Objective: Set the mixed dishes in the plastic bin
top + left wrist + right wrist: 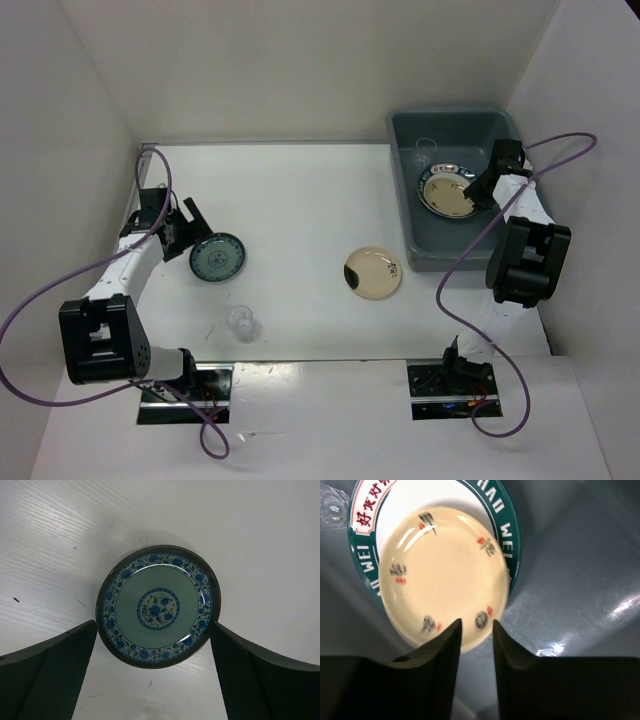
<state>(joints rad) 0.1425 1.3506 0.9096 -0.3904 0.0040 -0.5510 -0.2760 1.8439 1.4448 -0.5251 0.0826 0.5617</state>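
Observation:
The small teal patterned plate (217,257) lies flat on the white table at the left. My left gripper (196,238) is open, its fingers either side of the plate's near rim; in the left wrist view the plate (158,606) sits between them, gripper (152,625). My right gripper (478,190) is inside the plastic bin (412,238), over a small cream plate (442,570) lying on a white teal-rimmed plate (510,530). Its jaws (476,625) stand slightly apart and hold nothing. A second cream plate (373,272) lies mid-table. A clear cup (242,323) stands near the left arm.
Another clear cup (422,150) sits in the bin's far left corner, also in the right wrist view (332,505). White walls enclose the table at back and sides. The right arm's cable loops over the bin's right rim.

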